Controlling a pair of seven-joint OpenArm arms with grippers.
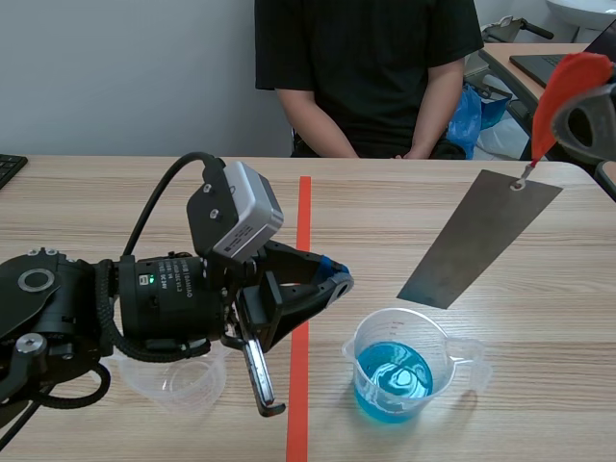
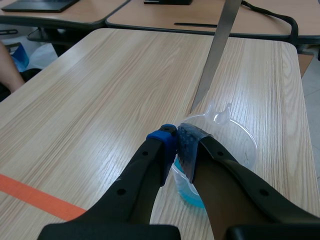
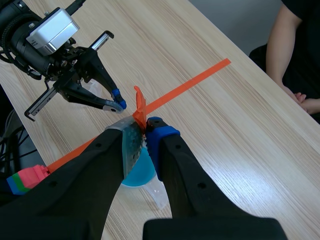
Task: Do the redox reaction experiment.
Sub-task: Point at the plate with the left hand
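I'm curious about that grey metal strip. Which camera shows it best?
The scene view: the whole metal strip hangs clear. The left wrist view shows only a narrow stretch; in the right wrist view, the right claw hides it.

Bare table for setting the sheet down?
Free: wood between the orange-red tape line and the grey metal sheet hanging from the right hand, beyond the clear plastic beaker of blue liquid; also beyond the left arm. Crowded: near edge, with left hand and empty clear plastic cup.
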